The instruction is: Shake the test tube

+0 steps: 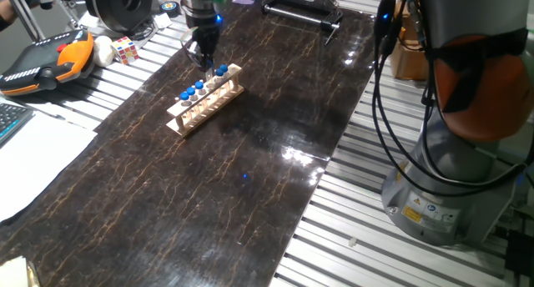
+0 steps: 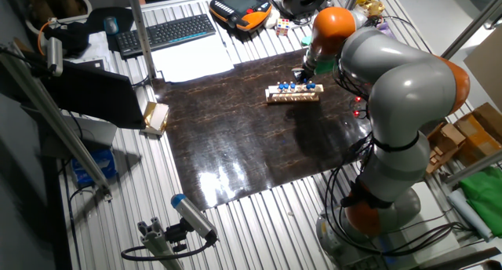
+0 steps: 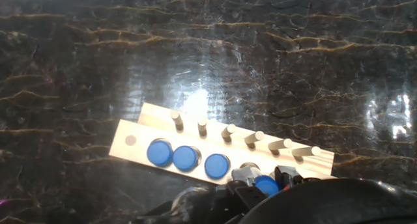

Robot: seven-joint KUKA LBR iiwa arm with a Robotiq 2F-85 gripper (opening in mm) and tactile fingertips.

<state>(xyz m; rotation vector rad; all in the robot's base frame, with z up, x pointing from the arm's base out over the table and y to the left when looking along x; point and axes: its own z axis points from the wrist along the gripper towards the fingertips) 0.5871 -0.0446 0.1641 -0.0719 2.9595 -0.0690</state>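
A light wooden rack (image 1: pixel 205 102) stands on the dark table and holds several blue-capped test tubes (image 1: pixel 190 91). In the hand view three blue caps (image 3: pixel 185 158) sit in a row in the rack (image 3: pixel 163 123), with a wooden peg's top at its left end. My gripper (image 3: pixel 264 180) hangs right over the rack's right part. Its fingers (image 3: pixel 241 182) press on both sides of one blue-capped test tube (image 3: pixel 265 185), just above a bare hole. In one fixed view the gripper (image 1: pixel 205 63) is at the rack's far end. The other fixed view shows the rack (image 2: pixel 292 95) below the hand (image 2: pixel 307 72).
An orange teach pendant (image 1: pixel 46 62), a Rubik's cube (image 1: pixel 125 49) and white paper (image 1: pixel 33 153) lie to the left of the dark mat (image 1: pixel 250 178). A black frame (image 1: pixel 300 12) stands at the back. The arm's base (image 1: pixel 450 178) and cables are on the right.
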